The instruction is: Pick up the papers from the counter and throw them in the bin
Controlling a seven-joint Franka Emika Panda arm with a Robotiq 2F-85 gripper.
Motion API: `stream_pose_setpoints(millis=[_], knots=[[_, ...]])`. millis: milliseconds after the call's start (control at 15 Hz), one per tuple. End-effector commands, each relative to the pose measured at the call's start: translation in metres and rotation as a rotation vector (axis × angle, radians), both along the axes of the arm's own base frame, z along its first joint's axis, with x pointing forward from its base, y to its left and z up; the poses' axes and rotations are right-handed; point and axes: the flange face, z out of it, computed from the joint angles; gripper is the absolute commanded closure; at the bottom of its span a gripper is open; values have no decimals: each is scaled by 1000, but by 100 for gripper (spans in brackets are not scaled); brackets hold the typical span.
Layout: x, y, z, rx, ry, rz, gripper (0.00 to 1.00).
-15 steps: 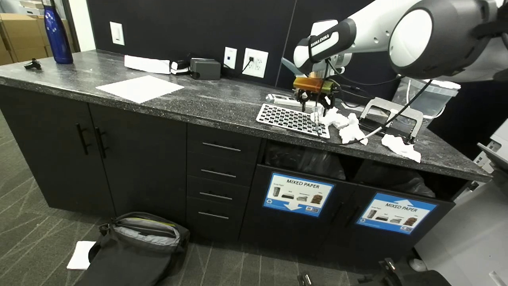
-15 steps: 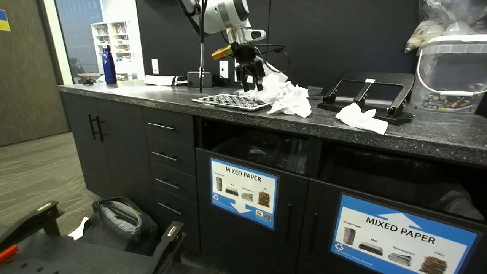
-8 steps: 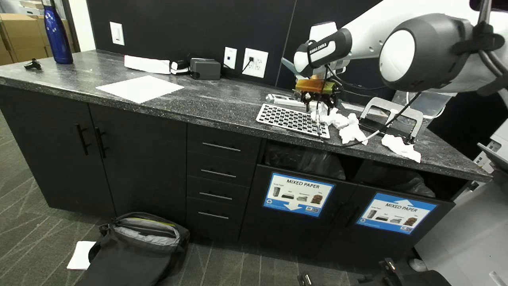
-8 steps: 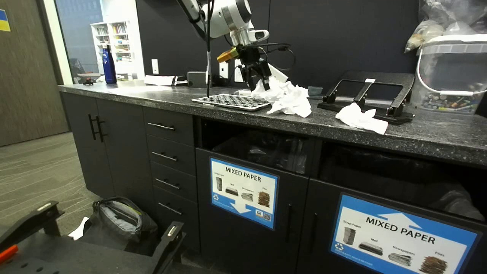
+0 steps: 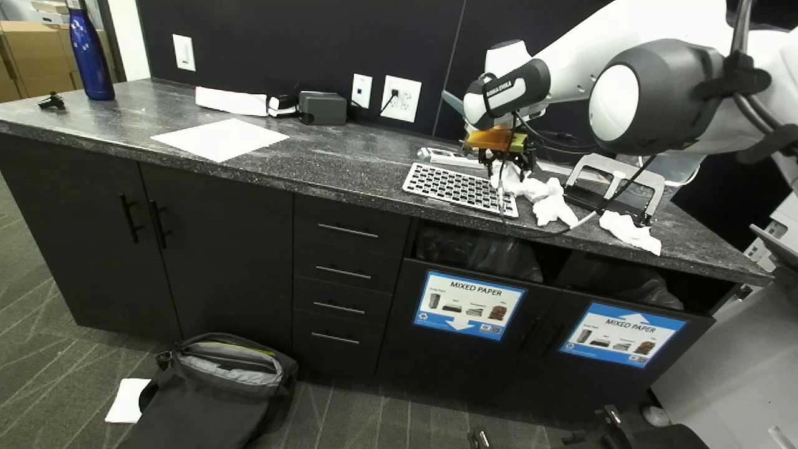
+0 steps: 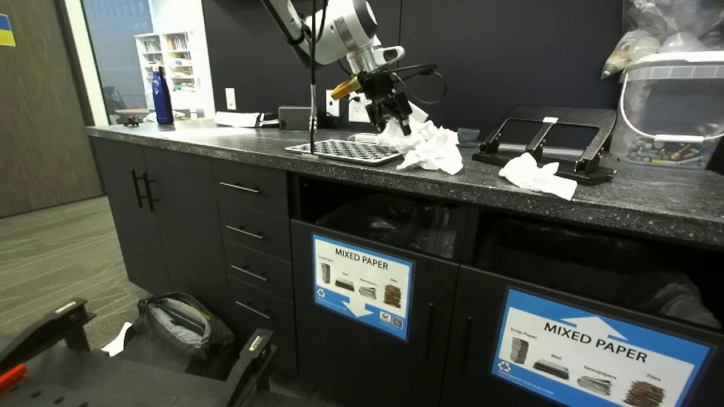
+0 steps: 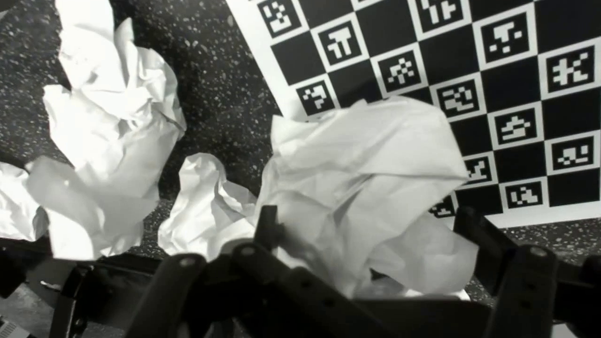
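Wrist view: tool (image 7: 368,220), jaws apart; one crumpled wad (image 7: 371,164) between, which I judged might slip from a shallow pinch.

Blk/wht checkered mat (image 7: 512,84) w/ small printed codes lies flat; well apart is a flat wht sheet (image 5: 219,138), nr a grey box (image 5: 322,108) & a long wht item (image 5: 229,101) (can't ID), w/ an upright blue bottle (image 5: 91,56) & small dk object (image 5: 52,101) farther along. Wall outlet (image 5: 408,100) is btwn the box & a blk framed device (image 6: 538,138), itself just beside a clear tub (image 6: 670,107) w/ wht handle (image 6: 670,138), small coloured bits (image 6: 667,155) inside & a plastic bag (image 6: 681,22) above. Dk grey satchel (image 5: 209,405) sits open on carpet (image 5: 349,411), flat wht item (image 5: 128,400) beside it; bkgd has wht bookshelf (image 6: 171,62) & cardboard boxes (image 5: 37,56).
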Motion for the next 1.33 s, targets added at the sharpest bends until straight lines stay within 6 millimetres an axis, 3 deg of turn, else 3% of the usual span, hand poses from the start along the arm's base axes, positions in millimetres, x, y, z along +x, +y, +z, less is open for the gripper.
stream_pose_setpoints(millis=[0,467,733,867,1133,1267], knots=[[6,-11,-9,-1,-13,-16,34],[5,-26,-15,4,2,-29,86],[-1,-12,12,79,35,82,94],[-7,7,29,142,55,159,91],[-27,59,73,224,66,208,90],[-44,92,84,251,95,200,91]])
